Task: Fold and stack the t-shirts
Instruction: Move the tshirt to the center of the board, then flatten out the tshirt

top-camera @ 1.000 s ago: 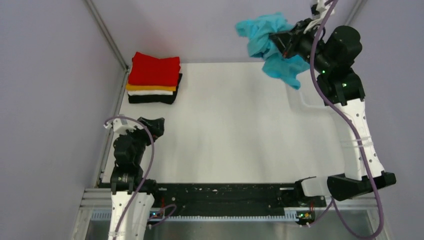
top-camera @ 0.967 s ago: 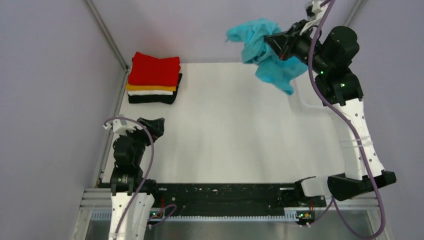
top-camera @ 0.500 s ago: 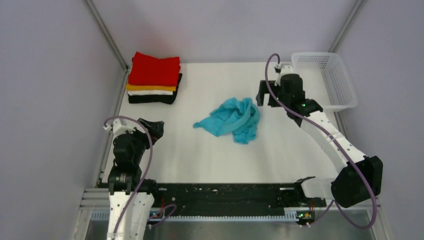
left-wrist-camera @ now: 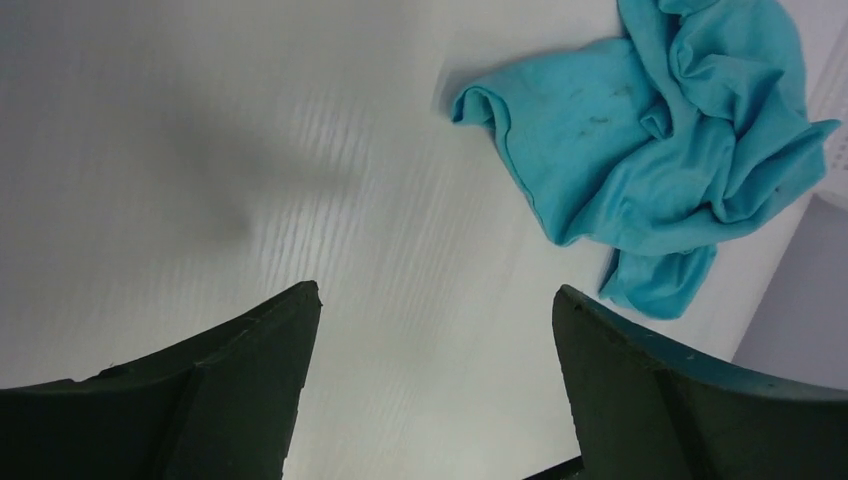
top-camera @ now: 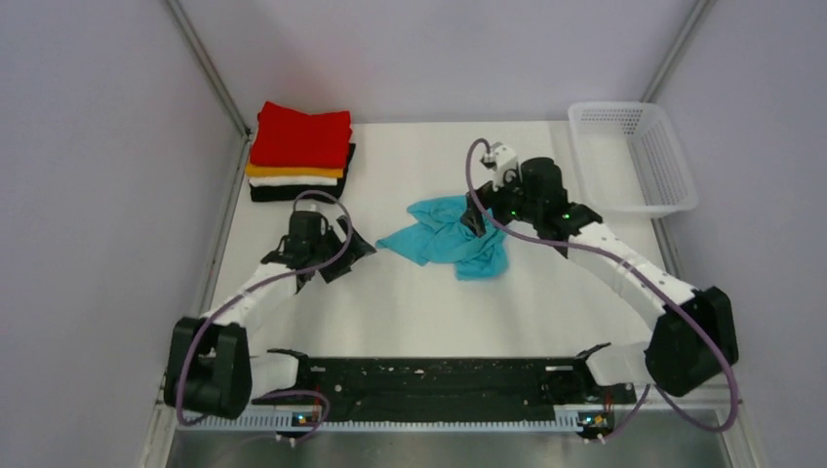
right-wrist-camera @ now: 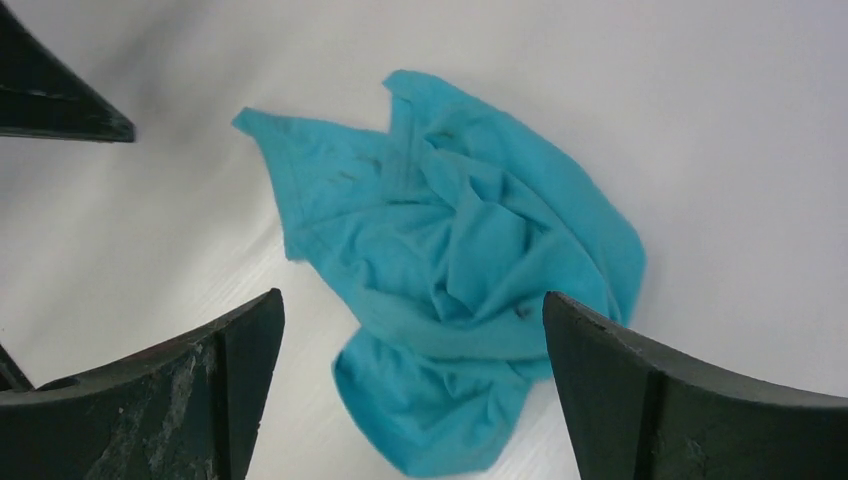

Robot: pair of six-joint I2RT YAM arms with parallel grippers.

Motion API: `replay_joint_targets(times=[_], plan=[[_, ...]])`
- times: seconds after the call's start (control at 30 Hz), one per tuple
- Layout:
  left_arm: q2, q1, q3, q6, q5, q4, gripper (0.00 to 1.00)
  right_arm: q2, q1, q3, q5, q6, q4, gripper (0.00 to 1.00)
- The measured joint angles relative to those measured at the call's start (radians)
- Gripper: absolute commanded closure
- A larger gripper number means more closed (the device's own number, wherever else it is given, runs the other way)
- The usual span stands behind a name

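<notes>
A crumpled turquoise t-shirt point(top-camera: 441, 242) point(left-wrist-camera: 650, 150) point(right-wrist-camera: 470, 230) lies loose on the white table near the middle. My right gripper point(top-camera: 475, 216) point(right-wrist-camera: 412, 297) hangs open well above its right part, holding nothing. My left gripper point(top-camera: 353, 257) point(left-wrist-camera: 437, 290) is open over bare table just left of the shirt's pointed corner, apart from it. At the back left stands a stack of folded t-shirts point(top-camera: 300, 156): red on top point(top-camera: 302, 135), then orange, white and black.
A white mesh basket point(top-camera: 673, 171) sits at the back right corner of the table point(top-camera: 410, 312). Grey walls and metal rails close in the left, right and back sides. A black rail runs along the near edge between the arm bases.
The right gripper brought the turquoise shirt down from high at the back right, let it go on the table and now hovers open over it. The left arm has reached out toward the shirt.
</notes>
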Motion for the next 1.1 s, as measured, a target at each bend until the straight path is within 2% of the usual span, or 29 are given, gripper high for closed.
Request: replay_joint_targets(times=[0.2, 0.37, 0.57, 0.67, 0.8, 0.83, 0.9, 0.97, 1.1], plan=[[0.343, -0.063, 0.182, 0.003, 0.0, 0.089, 0.21, 0.386, 0.088, 0.263, -0.107, -0.124, 0.048, 0.07], [0.515, -0.083, 0.264, -0.018, 0.0, 0.148, 0.31, 0.698, 0.098, 0.547, -0.156, -0.25, -0.005, 0.13], [0.603, -0.122, 0.33, -0.024, 0.007, 0.194, 0.42, 1.013, 0.098, 0.864, -0.188, -0.337, -0.123, 0.16], [0.626, -0.138, 0.34, -0.029, 0.009, 0.215, 0.51, 1.086, 0.098, 0.911, -0.199, -0.364, -0.177, 0.17], [0.656, -0.158, 0.344, -0.034, 0.016, 0.241, 0.71, 1.135, 0.098, 0.956, -0.203, -0.39, -0.209, 0.19], [0.661, -0.166, 0.345, -0.037, 0.014, 0.245, 0.79, 1.143, 0.098, 0.973, -0.202, -0.393, -0.212, 0.2], [0.672, -0.18, 0.349, -0.04, 0.008, 0.248, 1.0, 1.157, 0.098, 0.993, -0.199, -0.397, -0.217, 0.25], [0.68, -0.188, 0.356, -0.044, 0.0, 0.243, 1.0, 1.174, 0.1, 1.011, -0.188, -0.41, -0.219, 0.3], [0.682, -0.193, 0.375, -0.039, -0.023, 0.211, 1.0, 1.185, 0.118, 1.03, -0.131, -0.437, -0.227, 0.32]])
